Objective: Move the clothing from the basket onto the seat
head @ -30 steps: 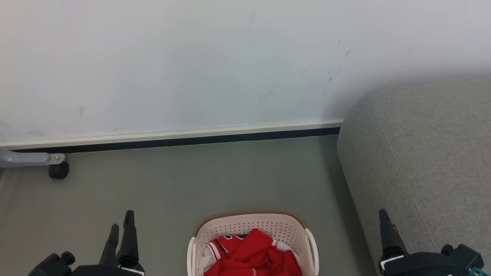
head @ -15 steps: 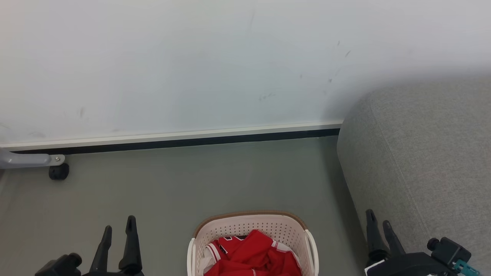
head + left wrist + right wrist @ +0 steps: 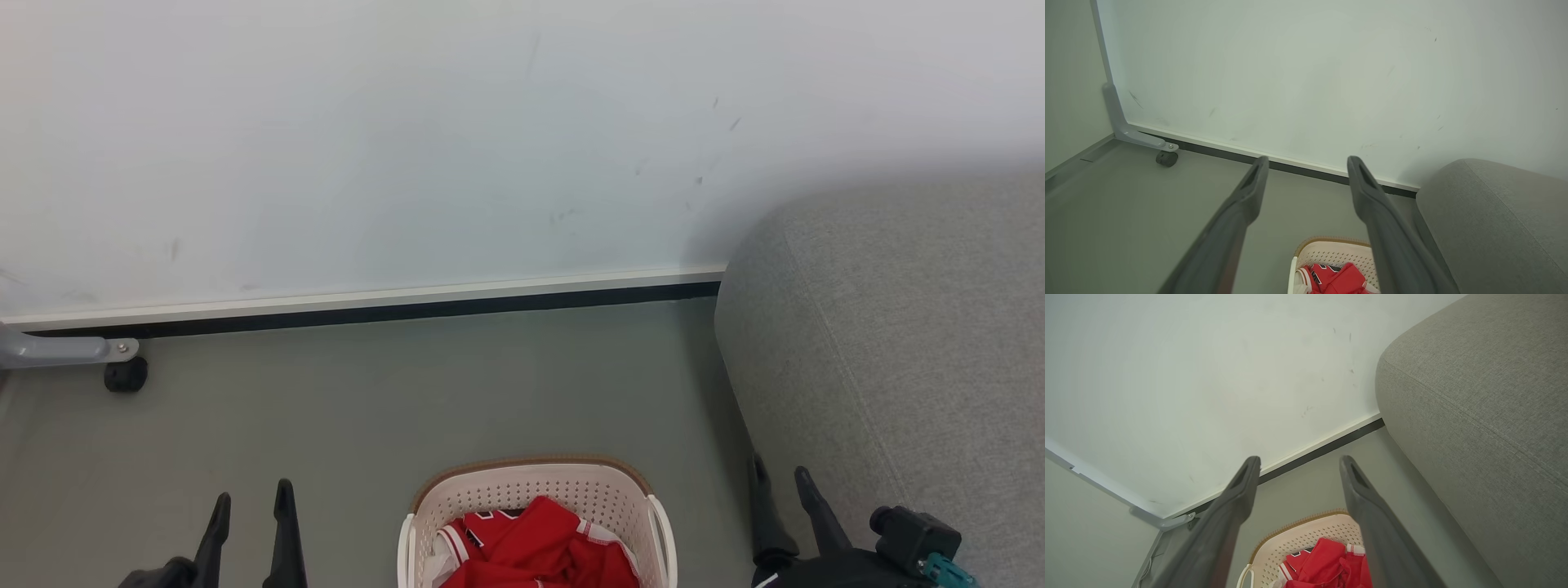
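The left gripper (image 3: 252, 498) had its jaws apart and held nothing. It hung over the floor (image 3: 408, 392) left of the basket (image 3: 531, 488), fingers pointing toward the white wall (image 3: 408, 147). The right gripper (image 3: 780, 472) also had its jaws spread and empty, and hung right of the basket, between it and the seat (image 3: 898, 327). The red clothing (image 3: 539, 547) lay bunched inside the basket, white trim showing on its left side, and neither gripper touched it. The basket stood on the floor, with the grey seat near its right. Far left of the basket and beyond it, 1 black caster (image 3: 125, 376) sat at the wall's foot.
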`<state>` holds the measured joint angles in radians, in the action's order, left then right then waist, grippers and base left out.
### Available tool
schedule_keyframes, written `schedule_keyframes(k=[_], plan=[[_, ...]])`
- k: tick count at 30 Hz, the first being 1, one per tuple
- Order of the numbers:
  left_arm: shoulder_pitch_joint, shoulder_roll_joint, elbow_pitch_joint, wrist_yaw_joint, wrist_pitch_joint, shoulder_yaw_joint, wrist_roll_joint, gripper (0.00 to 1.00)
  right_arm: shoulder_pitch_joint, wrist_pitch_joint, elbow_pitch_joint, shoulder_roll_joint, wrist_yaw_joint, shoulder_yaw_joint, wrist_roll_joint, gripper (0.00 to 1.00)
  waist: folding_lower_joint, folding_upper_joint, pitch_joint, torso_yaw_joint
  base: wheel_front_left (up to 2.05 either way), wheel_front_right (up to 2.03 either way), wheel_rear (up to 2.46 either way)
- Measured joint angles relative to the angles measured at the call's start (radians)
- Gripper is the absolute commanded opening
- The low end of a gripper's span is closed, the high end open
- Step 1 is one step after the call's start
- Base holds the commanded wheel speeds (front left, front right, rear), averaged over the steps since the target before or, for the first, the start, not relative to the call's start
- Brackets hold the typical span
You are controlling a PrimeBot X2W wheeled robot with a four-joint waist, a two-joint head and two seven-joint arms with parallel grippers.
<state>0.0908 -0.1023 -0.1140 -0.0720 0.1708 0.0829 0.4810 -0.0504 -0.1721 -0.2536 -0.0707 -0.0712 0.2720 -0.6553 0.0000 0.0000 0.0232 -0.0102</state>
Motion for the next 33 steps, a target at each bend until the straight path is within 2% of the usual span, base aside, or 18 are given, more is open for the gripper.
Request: schedule_keyframes(k=[21,33], plan=[[0.06,-0.016,0.012,-0.044,0.079,0.031,-0.29,1.0,0.0,-0.077,-0.009,-0.017,-0.036,0.102,0.263,1.0,-0.0001,0.0,0.013,-0.005,0.0,0.0,0.0],[0.061,-0.015,0.001,-0.042,0.079,0.028,-0.291,1.0,0.0,-0.077,-0.012,-0.017,-0.035,0.101,0.269,1.0,0.0,0.0,0.013,-0.005,0.0,0.0,0.0]])
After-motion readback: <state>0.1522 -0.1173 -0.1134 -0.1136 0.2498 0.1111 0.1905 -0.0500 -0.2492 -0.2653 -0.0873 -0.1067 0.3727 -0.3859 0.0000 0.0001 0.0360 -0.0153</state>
